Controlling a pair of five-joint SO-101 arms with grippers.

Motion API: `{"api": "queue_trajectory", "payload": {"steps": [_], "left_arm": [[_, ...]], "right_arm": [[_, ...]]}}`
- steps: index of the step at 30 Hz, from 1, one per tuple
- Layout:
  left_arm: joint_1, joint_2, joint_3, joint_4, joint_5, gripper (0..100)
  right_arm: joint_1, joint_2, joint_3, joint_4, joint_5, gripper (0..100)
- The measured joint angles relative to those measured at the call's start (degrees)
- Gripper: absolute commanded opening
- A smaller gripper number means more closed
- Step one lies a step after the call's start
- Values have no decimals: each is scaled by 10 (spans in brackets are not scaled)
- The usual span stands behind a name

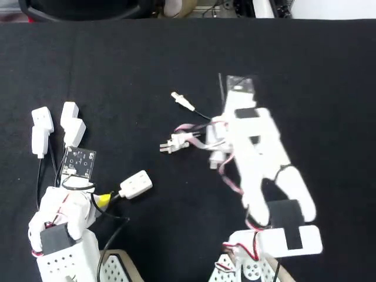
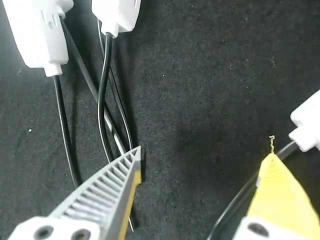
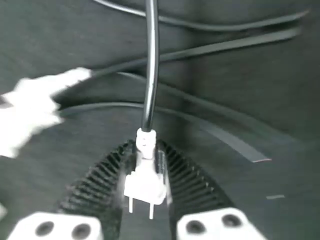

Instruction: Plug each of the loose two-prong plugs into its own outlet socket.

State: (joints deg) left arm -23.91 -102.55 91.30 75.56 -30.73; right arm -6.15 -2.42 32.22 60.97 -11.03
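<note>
the right gripper [image 3: 145, 148] is closed most of the way. its black ribbed jaws pinch a small white two-prong plug [image 3: 145, 185] by its sides, with the prongs pointing back at the wrist and the black cable [image 3: 150, 60] running straight out ahead. the right arm [image 1: 252, 147] hangs over the middle of the black table [image 1: 305, 53]. the left gripper [image 2: 205, 155] stands wide apart with nothing in it, low over the cloth near the near left corner. just beside its yellow finger [image 2: 280, 195] lies a single white socket [image 1: 136, 184]. ahead of it, near the left edge, more white socket bodies [image 1: 41, 129] sit on black leads. a second plug [image 1: 183, 101] lies loose near the table's centre. as i judge it, the job is barely begun: one plug is in hand but not mated, and another waits. whether the left-edge sockets already hold plugs i cannot tell.
</note>
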Motion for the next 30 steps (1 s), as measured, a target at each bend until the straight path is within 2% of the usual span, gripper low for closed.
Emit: {"api": "queue_trajectory", "payload": {"steps": [5, 8, 10, 13, 17, 19, 26, 30], "left_arm": [[0, 0, 0, 0, 0, 357], [0, 0, 0, 0, 0, 357], [0, 0, 0, 0, 0, 357], [0, 0, 0, 0, 0, 357], [0, 0, 0, 0, 0, 357], [0, 0, 0, 0, 0, 357], [0, 0, 1, 0, 0, 357], [0, 0, 1, 0, 0, 357]], "right_arm": [[118, 11, -17, 65, 270, 13], [129, 42, -17, 102, 385, 15], [124, 71, -17, 104, 427, 15], [91, 110, -17, 87, 447, 38], [37, 140, -33, 88, 449, 210], [25, 142, -37, 94, 439, 252], [13, 134, -76, 186, 432, 142], [38, 97, -88, 244, 449, 130]]}}
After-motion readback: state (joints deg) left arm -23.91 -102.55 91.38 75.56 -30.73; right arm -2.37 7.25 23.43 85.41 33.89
